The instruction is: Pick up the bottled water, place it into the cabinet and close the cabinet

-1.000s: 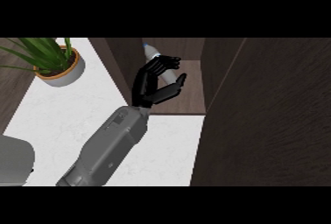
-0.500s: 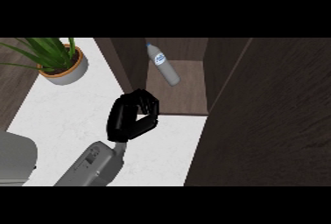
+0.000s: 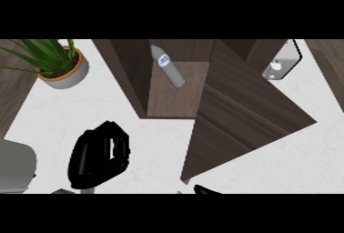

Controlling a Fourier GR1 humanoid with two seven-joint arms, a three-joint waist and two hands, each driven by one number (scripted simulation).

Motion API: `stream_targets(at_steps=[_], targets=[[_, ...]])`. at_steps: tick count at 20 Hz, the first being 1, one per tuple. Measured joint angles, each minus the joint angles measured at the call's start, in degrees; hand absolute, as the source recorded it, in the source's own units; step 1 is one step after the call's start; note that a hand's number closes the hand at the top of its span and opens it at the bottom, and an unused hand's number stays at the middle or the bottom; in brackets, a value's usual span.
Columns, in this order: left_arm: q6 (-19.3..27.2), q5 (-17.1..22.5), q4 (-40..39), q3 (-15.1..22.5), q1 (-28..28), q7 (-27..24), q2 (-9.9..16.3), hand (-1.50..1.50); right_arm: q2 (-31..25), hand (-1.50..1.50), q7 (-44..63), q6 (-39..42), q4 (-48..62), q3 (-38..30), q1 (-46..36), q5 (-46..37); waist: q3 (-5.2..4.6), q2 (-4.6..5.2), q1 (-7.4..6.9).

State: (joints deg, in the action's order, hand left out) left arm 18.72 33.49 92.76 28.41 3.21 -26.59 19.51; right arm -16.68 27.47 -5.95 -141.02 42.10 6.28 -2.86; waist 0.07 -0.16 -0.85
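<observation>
Closing the cabinet (image 3: 138, 77) is the step you have left, by my reading: the bottled water (image 3: 169, 68) already stands inside it, on the shelf, well beyond the fingers and up-view of them. Your left hand (image 3: 99, 154) hangs over the white surface (image 3: 161, 145) holding nothing, its fingers together and curled. The open cabinet door (image 3: 245, 118) stands off to the right of those fingers, swung out over the surface. Only a dark tip of your right hand (image 3: 205, 189) shows at the lower edge; you cannot tell its state. Next you likely need a hand behind that door to push it shut. Count one bottle, one cabinet, one door, one potted plant (image 3: 57, 61).
</observation>
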Motion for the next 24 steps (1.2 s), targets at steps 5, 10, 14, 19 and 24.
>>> stream_targets(at_steps=[5,10,14,19,24], targets=[[-2.05,0.98,4.53,-2.25,-5.99,-0.85,3.08,1.5,6.57,1.5,6.01,-1.06,3.11,4.8,-7.46,-3.14,-0.12,-0.06,-0.15],[-4.8,2.68,8.2,-5.48,-11.45,-2.22,5.97,1.5,8.48,1.5,9.81,-2.63,5.87,8.85,-13.93,-6.58,-0.19,-0.12,-0.29],[-7.23,4.51,9.2,-8.1,-13.61,-2.46,7.84,1.5,6.44,1.5,10.11,-5.2,6.65,9.56,-19.87,-8.85,-0.24,-0.08,-0.8],[-11.07,5.83,9.14,-10.57,-16.94,-4.08,9.93,1.5,5.13,1.5,10.83,-10.4,8.06,9.38,-25.73,-8.66,-0.29,0.08,-1.45],[-14.07,6.99,10.1,-12.58,-19.74,-4.92,11.73,1.5,10.04,1.5,11.77,-14.96,16.78,4.25,-33.72,-6.41,-0.26,0.3,-2.06]])
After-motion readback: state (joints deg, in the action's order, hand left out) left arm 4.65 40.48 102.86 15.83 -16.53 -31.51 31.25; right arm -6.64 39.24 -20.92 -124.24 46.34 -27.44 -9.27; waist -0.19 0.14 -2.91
